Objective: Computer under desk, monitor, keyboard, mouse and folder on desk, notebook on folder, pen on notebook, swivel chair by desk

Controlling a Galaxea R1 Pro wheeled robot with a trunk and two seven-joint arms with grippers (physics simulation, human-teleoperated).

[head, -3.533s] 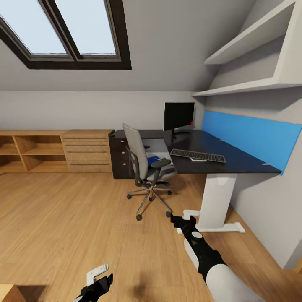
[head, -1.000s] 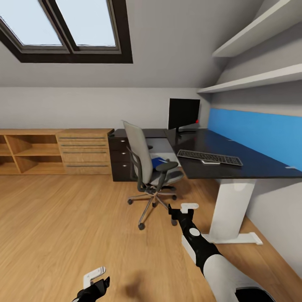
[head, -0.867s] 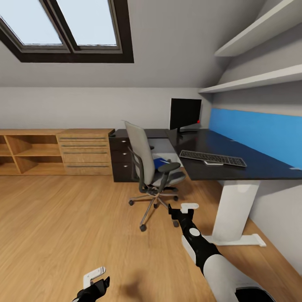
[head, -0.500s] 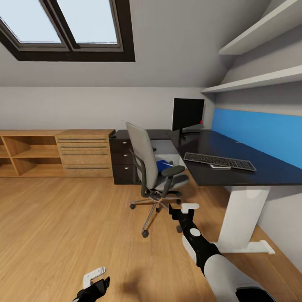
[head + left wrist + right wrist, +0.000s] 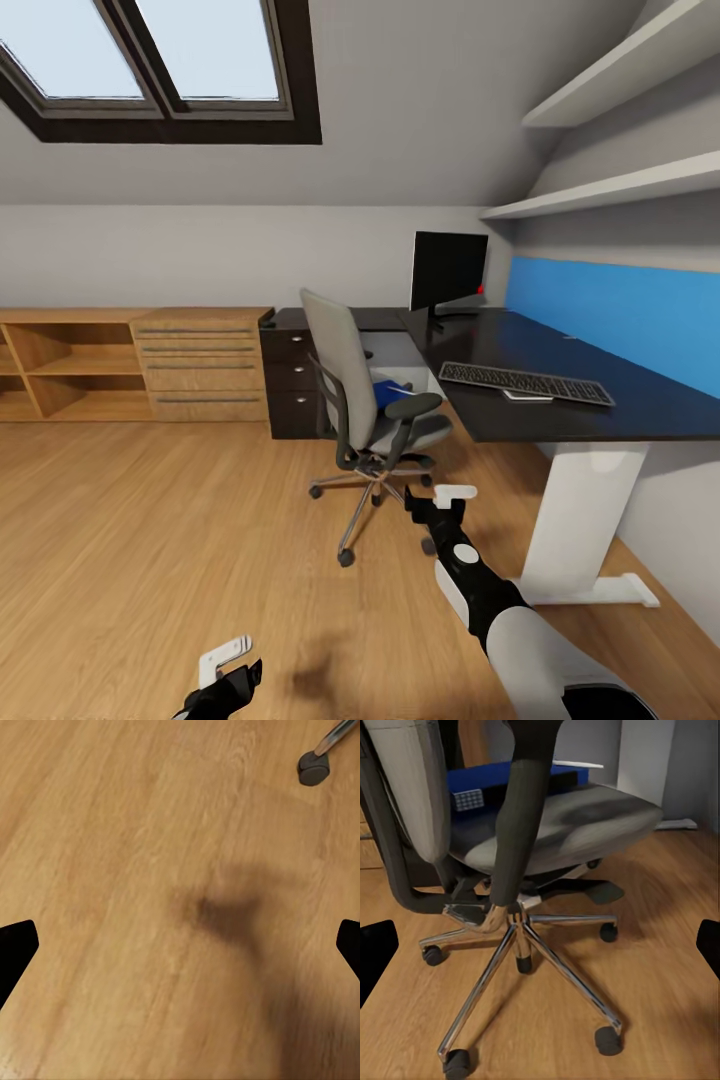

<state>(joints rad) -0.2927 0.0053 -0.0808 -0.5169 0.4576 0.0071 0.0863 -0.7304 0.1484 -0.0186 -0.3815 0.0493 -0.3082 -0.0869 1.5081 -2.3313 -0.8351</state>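
A grey-walled bedroom with a sloped ceiling and dark-framed skylights (image 5: 150,70) is seen in the head view. A long black counter (image 5: 560,400) on a white pedestal leg (image 5: 580,520) stands along the wall with the long blue panel (image 5: 620,315). On the counter a wide black monitor (image 5: 448,270) stands at the far end, and a slim dark keyboard (image 5: 525,384) lies nearer, with a small pale flat item (image 5: 525,397) just beside its front edge; what that item is cannot be told. Dark drawers with silver knobs (image 5: 292,375) are seen at the counter's far corner, next to a light wooden drawer chest (image 5: 205,365) and open wooden shelves (image 5: 65,365).

A swivel chair with grey fabric seat and back, black armrests and a chrome five-star base (image 5: 370,420) stands on the light wood floor (image 5: 150,540) just beside the counter. A flat bright blue folder (image 5: 388,392) lies on its seat, largely hidden by the armrest in the head view. In the right wrist view the folder (image 5: 491,780) is shown more fully, with a small patterned object (image 5: 469,799) and a thin white pen (image 5: 577,763) lying on it.

The right end effector (image 5: 440,503) is held low near the chair's base, its fingers apart and nothing between them. The left end effector (image 5: 230,670) hangs over bare floor, open and empty. One chair caster (image 5: 313,766) is caught in the left wrist view.
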